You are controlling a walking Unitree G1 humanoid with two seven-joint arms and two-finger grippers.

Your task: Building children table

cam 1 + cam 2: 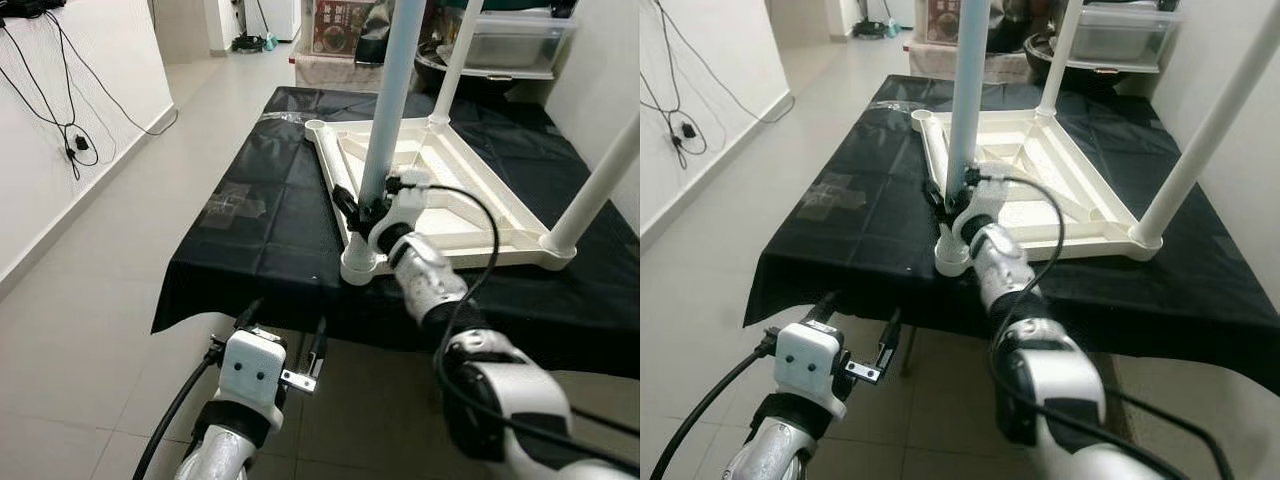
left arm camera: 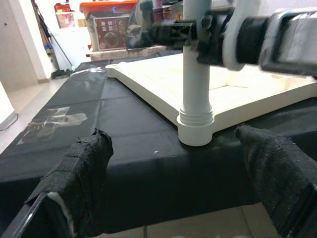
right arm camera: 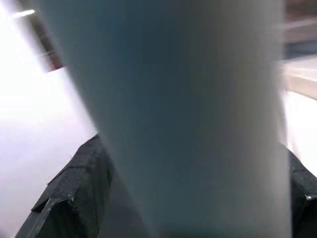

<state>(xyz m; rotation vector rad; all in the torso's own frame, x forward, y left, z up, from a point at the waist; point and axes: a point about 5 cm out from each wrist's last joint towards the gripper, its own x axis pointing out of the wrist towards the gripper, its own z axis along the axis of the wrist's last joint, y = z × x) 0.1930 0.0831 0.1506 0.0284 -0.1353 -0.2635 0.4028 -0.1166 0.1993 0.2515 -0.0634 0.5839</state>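
Black cloth covers the table (image 1: 250, 215), and on it a white children's tabletop (image 1: 460, 185) lies upside down with its legs pointing up. Its nearest leg (image 1: 392, 95) stands in the corner socket (image 1: 360, 265) at the table's front edge. Low on that leg, the right pincer (image 1: 368, 212) is open around it. In front of the table edge, the left pincer (image 1: 285, 335) hangs spread apart, gripping nothing.

Right gripper (image 1: 365, 212) stands open around table leg (image 1: 392, 100) just above corner socket (image 1: 359, 266); left gripper (image 1: 283, 322) hangs in front of table edge, seemingly parted.
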